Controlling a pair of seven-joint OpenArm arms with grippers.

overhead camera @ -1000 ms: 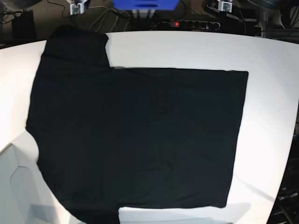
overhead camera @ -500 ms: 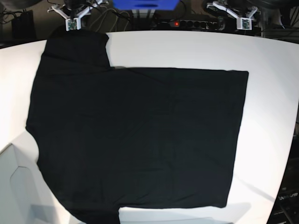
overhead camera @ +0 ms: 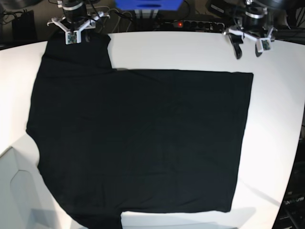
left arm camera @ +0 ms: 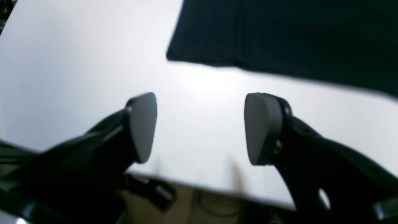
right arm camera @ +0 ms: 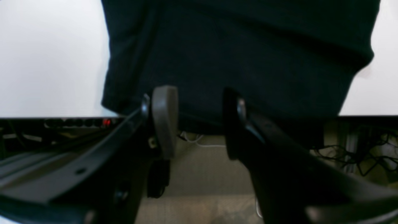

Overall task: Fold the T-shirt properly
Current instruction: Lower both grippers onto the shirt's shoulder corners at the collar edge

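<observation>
Spreading black T-shirt [overhead camera: 138, 138], lower sleeve cropped, printed patch unseen

Both arms advanced into frame from the top edge in the base view. Left jaws [overhead camera: 248, 53]: were only just poking in at upper right, went further down and rightward, ended up over the white surface [overhead camera: 279, 90], beyond the shirt's top right corner. They also spread; both fingertips became visible, set apart. Right jaws [overhead camera: 79, 39]: were at the top edge, upper left, dropped lower, ended up above the T-shirt's [overhead camera: 138, 138] upper-left sleeve, covering a bit more of it. The two tips there moved apart too, with a gap between. Left arm covered the larger distance.
</observation>
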